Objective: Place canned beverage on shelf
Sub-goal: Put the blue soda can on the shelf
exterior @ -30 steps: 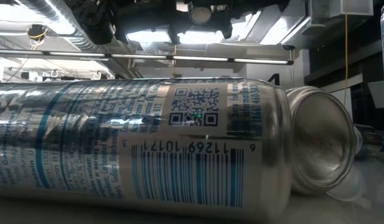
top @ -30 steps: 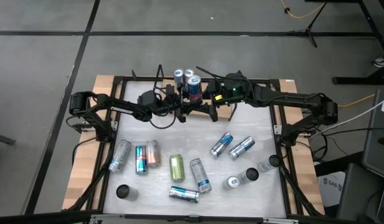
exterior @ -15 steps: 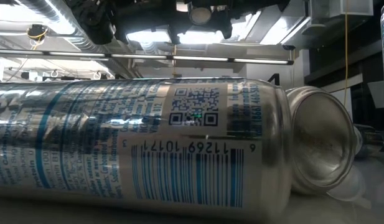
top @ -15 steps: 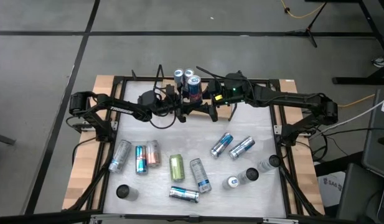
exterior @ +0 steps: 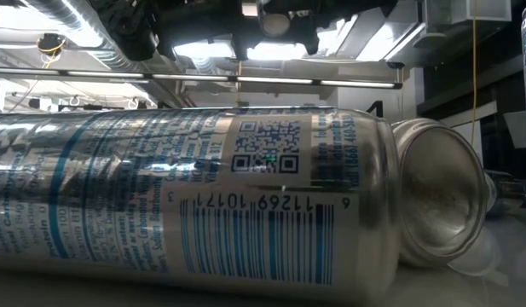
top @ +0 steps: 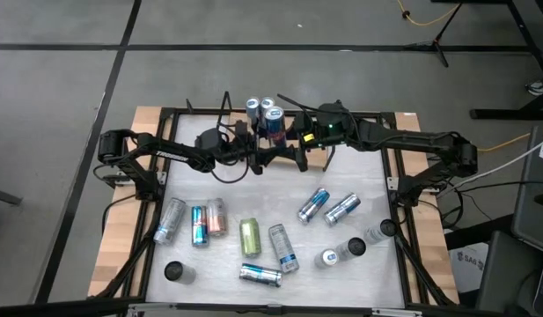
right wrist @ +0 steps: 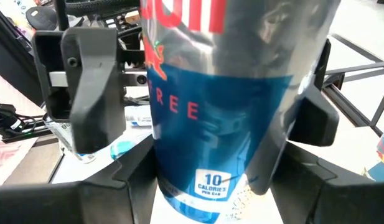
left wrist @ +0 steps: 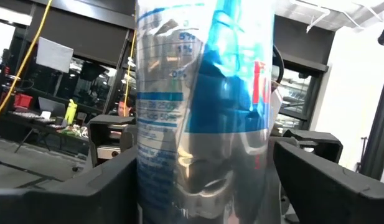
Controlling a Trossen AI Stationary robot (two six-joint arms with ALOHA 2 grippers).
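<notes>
While both hands meet at the shelf (top: 280, 141), right hand (top: 284, 134) clamps the blue can (top: 275, 121) beside two shelved cans, left hand (top: 256, 150) looks spread around it; next, probably release.

Both my arms reach in from the sides of the desk and meet at its far middle, stretched almost level, my left arm (top: 157, 151) coming from the left edge and my right arm (top: 412, 141) from the right edge. My left gripper (top: 258, 151) and my right gripper (top: 293, 145) face each other with a can (top: 275, 123) between them. In my left wrist view my fingers (left wrist: 101, 186) stand spread to either side of the can with gaps showing, clear of its wall. In my right wrist view my fingers (right wrist: 132, 177) press against the can's blue lower part on both sides, gripping it upright.
</notes>
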